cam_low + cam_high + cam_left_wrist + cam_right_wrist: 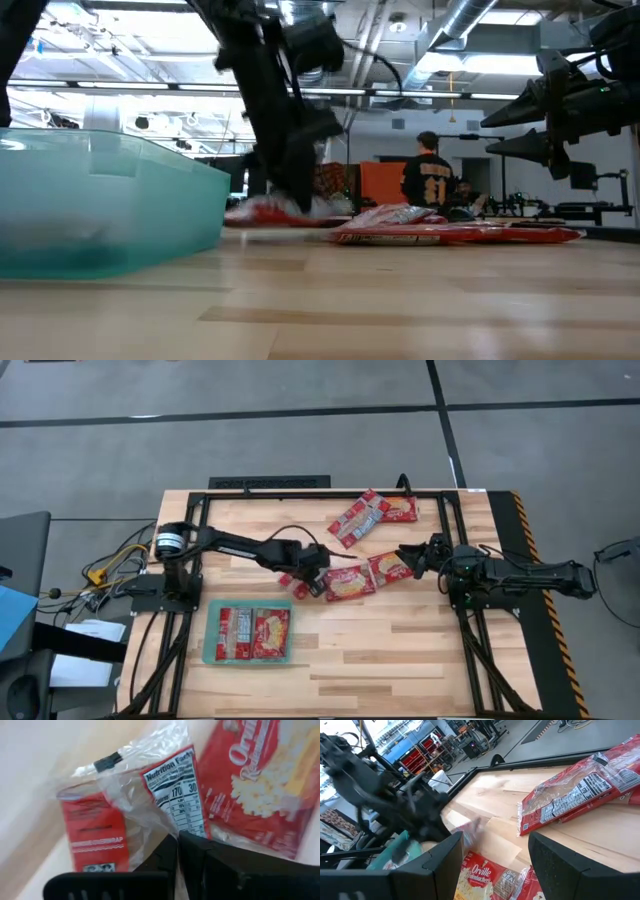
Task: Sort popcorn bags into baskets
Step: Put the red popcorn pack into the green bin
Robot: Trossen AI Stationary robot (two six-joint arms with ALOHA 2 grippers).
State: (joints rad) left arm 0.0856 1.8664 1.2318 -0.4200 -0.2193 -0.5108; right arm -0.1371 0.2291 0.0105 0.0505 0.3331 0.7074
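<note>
Pinching a popcorn bag (297, 584) — left hand (306, 586) mid-table, right hand (412, 555) wide — basket (209, 645) near front edge.

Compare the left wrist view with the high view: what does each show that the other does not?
Only the left wrist view shows the nutrition-facts print on the clear-wrapped popcorn bag pinched in the left gripper's shut fingers.

Only the high view shows the teal basket holding two bags, the pile of bags at the table's far edge, and the right gripper, open over the middle bags.

Both show the left gripper on that bag, with a picture-side-up bag beside it.
</note>
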